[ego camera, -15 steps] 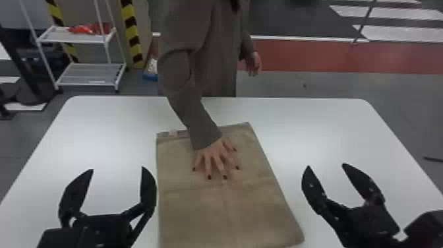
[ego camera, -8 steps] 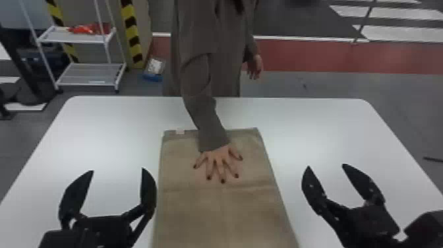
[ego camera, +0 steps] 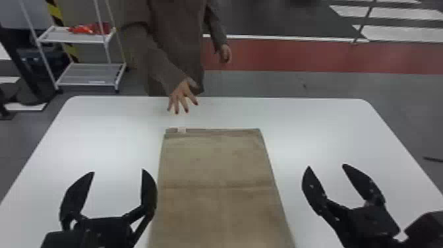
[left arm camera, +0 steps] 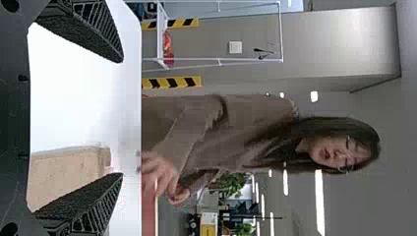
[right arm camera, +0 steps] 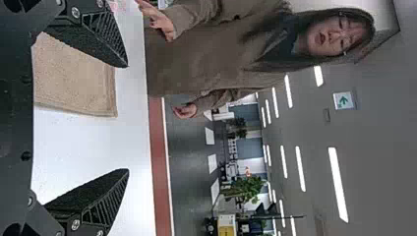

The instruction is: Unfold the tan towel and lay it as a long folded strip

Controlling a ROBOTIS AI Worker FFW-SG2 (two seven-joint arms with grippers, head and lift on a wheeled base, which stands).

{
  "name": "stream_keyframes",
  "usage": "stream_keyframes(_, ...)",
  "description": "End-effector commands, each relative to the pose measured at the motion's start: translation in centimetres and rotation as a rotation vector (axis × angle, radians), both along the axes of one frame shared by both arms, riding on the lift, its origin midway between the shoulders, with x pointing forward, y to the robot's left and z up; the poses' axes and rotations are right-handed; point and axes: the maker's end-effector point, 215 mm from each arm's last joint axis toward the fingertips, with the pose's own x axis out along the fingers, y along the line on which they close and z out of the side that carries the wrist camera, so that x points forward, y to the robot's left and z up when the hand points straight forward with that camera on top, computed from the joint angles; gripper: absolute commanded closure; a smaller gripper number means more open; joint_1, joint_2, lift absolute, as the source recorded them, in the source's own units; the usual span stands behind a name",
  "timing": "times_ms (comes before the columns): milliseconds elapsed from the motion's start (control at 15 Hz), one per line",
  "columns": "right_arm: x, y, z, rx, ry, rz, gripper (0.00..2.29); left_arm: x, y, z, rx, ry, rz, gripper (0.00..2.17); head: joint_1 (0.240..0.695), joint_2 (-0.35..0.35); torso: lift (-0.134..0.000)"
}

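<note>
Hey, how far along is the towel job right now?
It looks barely started. Done: the towel lies flat and smooth on the table. In hand: nothing; the left gripper and right gripper are open and empty, and a person's hand is off the towel. Left, probably: unfolding, since layers show at its far edge, then laying the long strip.

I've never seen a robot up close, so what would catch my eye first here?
Probably the tan towel, lying flat down the middle of the white table. Next, the black left gripper and right gripper, fingers open, one on each side of it. Behind, on the left, yellow-and-black stripes stand out.
</note>
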Motion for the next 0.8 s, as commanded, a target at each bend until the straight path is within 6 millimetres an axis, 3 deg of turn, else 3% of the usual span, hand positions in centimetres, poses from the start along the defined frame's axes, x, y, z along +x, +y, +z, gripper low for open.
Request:
stream_keyframes(0, -0.04, -0.04, -0.07, 0.000, 0.002, -0.001, 0.13, 0.08, -0.09, -0.20, -0.002, 0.002, 0.000, 0.05, 0.695, -0.068, -0.111)
stream_keyframes(733, -0.13, 0.31, -0.50, 0.002, 0.005, 0.012, 0.13, 0.54, -0.70, -0.98, -0.007, -0.004, -0.014, 0.07, 0.695, -0.069, -0.111)
